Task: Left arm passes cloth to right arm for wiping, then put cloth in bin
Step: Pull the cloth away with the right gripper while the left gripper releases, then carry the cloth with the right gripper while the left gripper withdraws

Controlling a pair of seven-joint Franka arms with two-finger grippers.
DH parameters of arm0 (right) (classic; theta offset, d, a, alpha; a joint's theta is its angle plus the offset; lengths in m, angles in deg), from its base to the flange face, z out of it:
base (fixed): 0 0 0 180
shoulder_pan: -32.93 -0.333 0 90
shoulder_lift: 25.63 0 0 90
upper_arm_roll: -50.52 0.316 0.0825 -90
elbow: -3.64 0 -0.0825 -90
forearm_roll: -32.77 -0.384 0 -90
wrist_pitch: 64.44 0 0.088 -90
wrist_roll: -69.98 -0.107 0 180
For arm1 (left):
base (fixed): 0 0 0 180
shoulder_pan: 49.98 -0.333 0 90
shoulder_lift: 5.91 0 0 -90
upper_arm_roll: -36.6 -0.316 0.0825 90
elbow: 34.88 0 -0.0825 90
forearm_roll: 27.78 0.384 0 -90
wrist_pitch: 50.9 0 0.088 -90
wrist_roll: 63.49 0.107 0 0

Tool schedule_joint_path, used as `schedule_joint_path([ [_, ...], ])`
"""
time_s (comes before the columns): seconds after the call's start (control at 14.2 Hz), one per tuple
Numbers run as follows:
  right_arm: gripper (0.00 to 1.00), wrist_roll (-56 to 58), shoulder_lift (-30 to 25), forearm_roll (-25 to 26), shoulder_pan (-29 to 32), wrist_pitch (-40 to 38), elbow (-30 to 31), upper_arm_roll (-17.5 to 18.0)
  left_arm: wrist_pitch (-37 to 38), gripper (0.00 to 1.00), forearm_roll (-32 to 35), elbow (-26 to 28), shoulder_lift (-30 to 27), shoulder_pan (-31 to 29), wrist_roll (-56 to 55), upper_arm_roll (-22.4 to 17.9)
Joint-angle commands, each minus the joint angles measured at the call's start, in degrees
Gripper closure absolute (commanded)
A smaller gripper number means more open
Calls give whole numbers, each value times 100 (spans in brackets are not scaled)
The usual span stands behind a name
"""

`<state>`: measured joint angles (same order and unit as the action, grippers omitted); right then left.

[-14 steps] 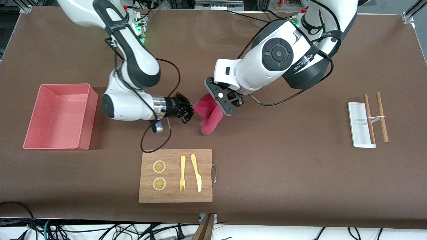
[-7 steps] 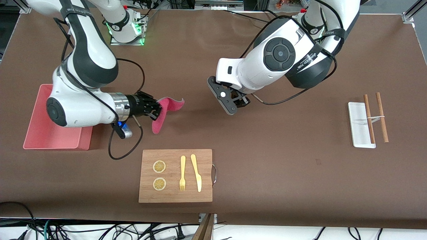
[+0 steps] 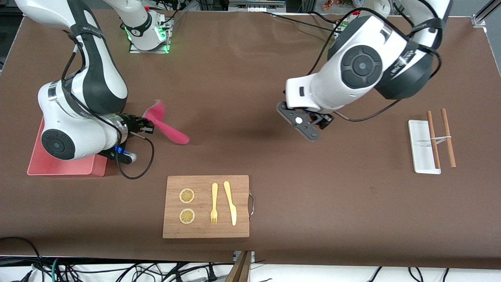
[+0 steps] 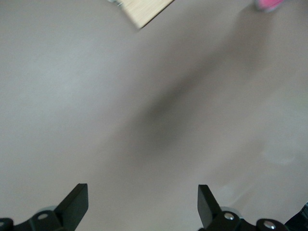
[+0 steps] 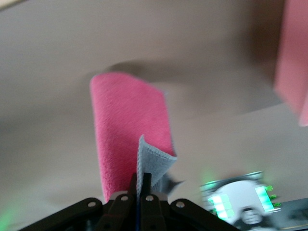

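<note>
over bare table, right tool (image 3: 148, 126) pinches cloth (image 3: 166, 125) beside bin (image 3: 62, 166).

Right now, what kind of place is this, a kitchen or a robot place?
Probably a robot lab, set up like a kitchen: two robot arms at a brown-covered table, loose cables along its edge, and a wooden board with toy cutlery.

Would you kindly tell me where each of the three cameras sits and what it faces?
Front view: high across the table, facing both arms; the right gripper holds the cloth beside the bin; the left gripper hangs open over bare table.
Left wrist view: on the left wrist, looking down at the table; its own open fingertips show.
Right wrist view: on the right wrist; its own fingers pinch the cloth.
Shared: the cloth in front and right wrist views; the wooden board in front and left wrist views.
</note>
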<state>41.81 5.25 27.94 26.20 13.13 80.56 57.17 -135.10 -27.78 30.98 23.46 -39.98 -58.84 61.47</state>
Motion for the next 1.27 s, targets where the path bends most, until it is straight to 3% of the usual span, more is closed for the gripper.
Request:
schedule_joint_path([
  [0.0,100,853,-73,412,14,-120,270,-364,316,0,96,23,-274,-24,-315,-315],
  [0.21,100,1567,49,1149,14,291,612,-612,563,0,70,-12,-371,-226,-465,-430],
  [0.49,100,1463,146,1116,-100,1171,1185,-604,65,0,-667,312,-423,-779,585,-430],
  [0.71,100,877,365,652,-442,1575,1176,-595,-323,0,-625,1057,-888,-1025,1152,-561],
  [0.99,100,-153,463,54,-1049,2147,1141,-595,-1543,0,-668,2630,-1846,-1053,1178,-1711],
  [1.2,100,-916,463,-518,-1514,2245,966,-586,-1713,0,-241,2879,-2312,-931,907,-2037],
])
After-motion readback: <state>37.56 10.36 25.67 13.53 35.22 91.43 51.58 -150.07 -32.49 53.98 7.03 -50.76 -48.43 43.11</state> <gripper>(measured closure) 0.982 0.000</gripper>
